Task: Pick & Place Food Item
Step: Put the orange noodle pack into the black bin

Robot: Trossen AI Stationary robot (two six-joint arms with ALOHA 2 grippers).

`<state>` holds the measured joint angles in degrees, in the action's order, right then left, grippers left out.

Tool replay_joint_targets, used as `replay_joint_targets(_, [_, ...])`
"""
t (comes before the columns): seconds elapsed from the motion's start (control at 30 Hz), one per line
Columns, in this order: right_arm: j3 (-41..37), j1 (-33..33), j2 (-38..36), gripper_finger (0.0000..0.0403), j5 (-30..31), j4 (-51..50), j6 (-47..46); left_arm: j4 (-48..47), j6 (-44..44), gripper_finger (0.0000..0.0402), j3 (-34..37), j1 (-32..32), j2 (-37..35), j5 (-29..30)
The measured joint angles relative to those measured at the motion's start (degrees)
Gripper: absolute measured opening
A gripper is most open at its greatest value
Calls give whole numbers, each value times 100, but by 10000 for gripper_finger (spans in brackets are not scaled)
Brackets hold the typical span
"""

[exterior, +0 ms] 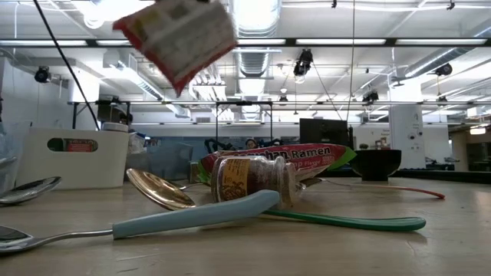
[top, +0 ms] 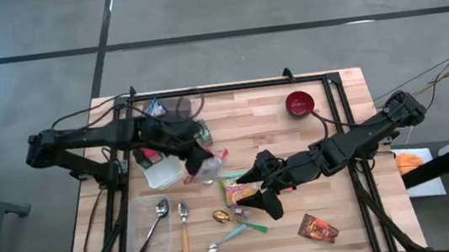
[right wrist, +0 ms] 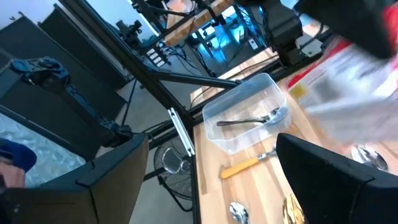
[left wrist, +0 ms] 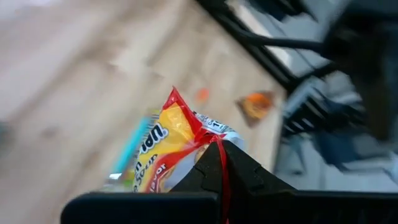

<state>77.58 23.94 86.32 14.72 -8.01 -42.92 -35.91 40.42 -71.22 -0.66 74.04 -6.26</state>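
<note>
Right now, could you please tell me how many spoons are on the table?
5: a steel spoon in the clear tray, a yellow-handled spoon beside it, a gold spoon, a teal-handled spoon, another steel spoon by the ramen packet.

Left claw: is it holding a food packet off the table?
Yes: the left claw is shut on a red and yellow packet, and the low view shows that packet hanging well above the tabletop.
</note>
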Motion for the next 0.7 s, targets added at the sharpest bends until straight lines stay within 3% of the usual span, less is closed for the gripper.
replay_joint_targets(0.27, [-7, 0, 0, 348, 0, -77, -15, -759, -231, 0, 26, -935, -453, 530])
replay_joint_targets(0.7, [-9, 20, 0, 348, -15, -122, -163, -1415, -1264, 0, 26, -2965, -686, 537])
